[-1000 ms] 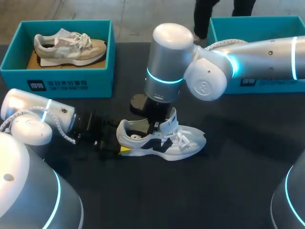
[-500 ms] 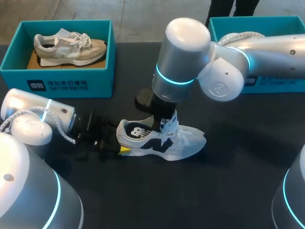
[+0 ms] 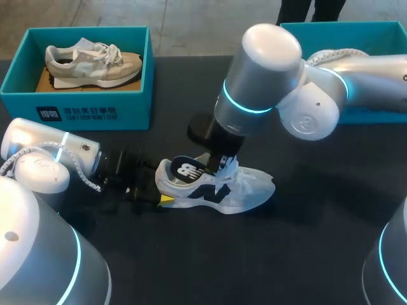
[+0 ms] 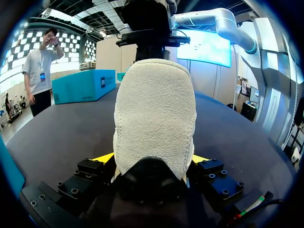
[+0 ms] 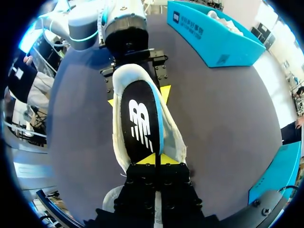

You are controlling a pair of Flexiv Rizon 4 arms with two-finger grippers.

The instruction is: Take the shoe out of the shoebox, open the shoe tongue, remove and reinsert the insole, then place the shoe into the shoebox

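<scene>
On the black tabletop [image 3: 305, 254], a white mesh sneaker [image 3: 245, 190] lies outside the teal cardboard shoebox [image 3: 356, 25], heel clamped by the left gripper [image 4: 152, 159]. The right gripper [image 5: 156, 159] pinches the black foam insole [image 5: 140, 121], half-lifted. Reseating and boxing apparently remain.

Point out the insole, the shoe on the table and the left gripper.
insole [image 5: 140, 121], right wrist view, its printed middle.
shoe [image 3: 257, 189], head view, toe.
left gripper [image 4: 152, 159], left wrist view, midway between yellow tips.

The left arm [image 3: 51, 159], at eight o'clock, and right arm [image 3: 267, 82], at two, are glossy silver cylinders with glowing cyan rings; a white cable [image 3: 75, 166] loops on the left. The left gripper [image 4: 152, 158] and right gripper [image 5: 155, 159] are black, screw-studded, yellow-tipped.
</scene>
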